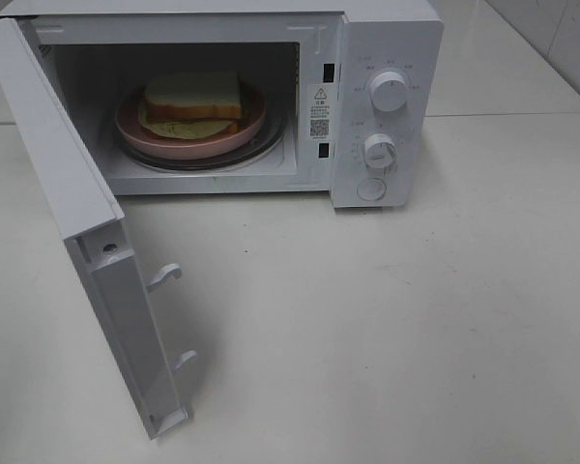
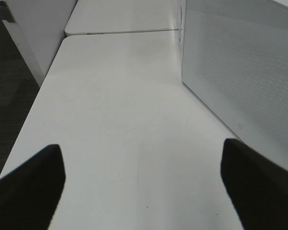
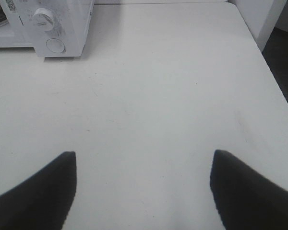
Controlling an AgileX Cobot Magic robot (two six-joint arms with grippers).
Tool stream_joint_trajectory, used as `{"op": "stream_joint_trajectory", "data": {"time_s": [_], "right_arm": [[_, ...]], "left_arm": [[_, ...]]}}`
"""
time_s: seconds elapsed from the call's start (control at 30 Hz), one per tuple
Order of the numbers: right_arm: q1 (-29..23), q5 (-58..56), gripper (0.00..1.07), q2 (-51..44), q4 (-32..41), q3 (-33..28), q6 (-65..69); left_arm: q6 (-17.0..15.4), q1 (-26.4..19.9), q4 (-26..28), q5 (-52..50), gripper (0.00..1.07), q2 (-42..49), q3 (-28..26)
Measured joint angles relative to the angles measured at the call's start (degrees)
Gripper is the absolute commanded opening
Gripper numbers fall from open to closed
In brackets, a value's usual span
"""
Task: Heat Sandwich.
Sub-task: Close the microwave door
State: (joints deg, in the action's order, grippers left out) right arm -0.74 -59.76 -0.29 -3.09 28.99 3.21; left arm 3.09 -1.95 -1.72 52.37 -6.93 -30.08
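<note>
1. The sandwich is lying on the pink plate, which is sitting on the glass turntable inside the microwave. Loading looks done to me.
2. The microwave door is standing wide open toward the left of the high view, with its two latch hooks pointing out over the table. I judge closing the door to be the step in hand.
3. The left gripper is showing its fingers spread wide with only bare tabletop between them, so it is holding nothing. The right gripper is showing the same: fingers spread wide and nothing held.
4. The next move is likely calling for the left arm to press on the door's outer face and swing it round until the hooks seat in the front slots. After that, the upper knob or lower knob is needing a turn. The dial markings are too small to show which knob sets the time.
5. Only the high view is showing the sandwich, the cavity and the door's inner side, and it is showing neither gripper.
6. The left wrist view is showing a white dotted panel close beside that gripper, probably the door's outer face.
7. The right wrist view is showing the control-panel corner with one knob and a round button, well apart from the right gripper.
</note>
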Motion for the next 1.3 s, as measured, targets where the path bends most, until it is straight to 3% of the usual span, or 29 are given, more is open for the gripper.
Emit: {"op": "stream_joint_trajectory", "data": {"time_s": [0.07, 0.17, 0.23, 0.27, 0.4, 0.47, 0.73, 1.0, 1.3], "right_arm": [[0.0, 0.0, 0.76, 0.0, 0.0, 0.0, 0.0], [0.0, 0.0, 0.76, 0.0, 0.0, 0.0, 0.0], [0.0, 0.0, 0.76, 0.0, 0.0, 0.0, 0.0], [0.0, 0.0, 0.76, 0.0, 0.0, 0.0, 0.0], [0.0, -0.1, 0.76, 0.0, 0.0, 0.0, 0.0], [0.0, -0.1, 0.76, 0.0, 0.0, 0.0, 0.0], [0.0, -0.1, 0.76, 0.0, 0.0, 0.0, 0.0], [0.0, 0.0, 0.76, 0.0, 0.0, 0.0, 0.0], [0.0, 0.0, 0.76, 0.0, 0.0, 0.0, 0.0]], "left_arm": [[0.0, 0.0, 0.0, -0.7, 0.61, -1.0, 0.0], [0.0, 0.0, 0.0, -4.4, 0.42, -4.2, 0.0], [0.0, 0.0, 0.0, -5.6, 0.38, -5.2, 0.1], [0.0, 0.0, 0.0, -8.3, 0.28, -6.9, 0.4], [0.0, 0.0, 0.0, -12.8, 0.14, -9.9, 1.7], [0.0, 0.0, 0.0, -16.7, 0.01, -12.9, 3.7], [0.0, 0.0, 0.0, -31.9, 0.0, -20.3, 10.7], [0.0, 0.0, -0.2, -57.8, 0.0, -28.2, 19.3], [0.0, 0.0, -3.5, -76.2, 0.0, -41.4, 20.6]]}}
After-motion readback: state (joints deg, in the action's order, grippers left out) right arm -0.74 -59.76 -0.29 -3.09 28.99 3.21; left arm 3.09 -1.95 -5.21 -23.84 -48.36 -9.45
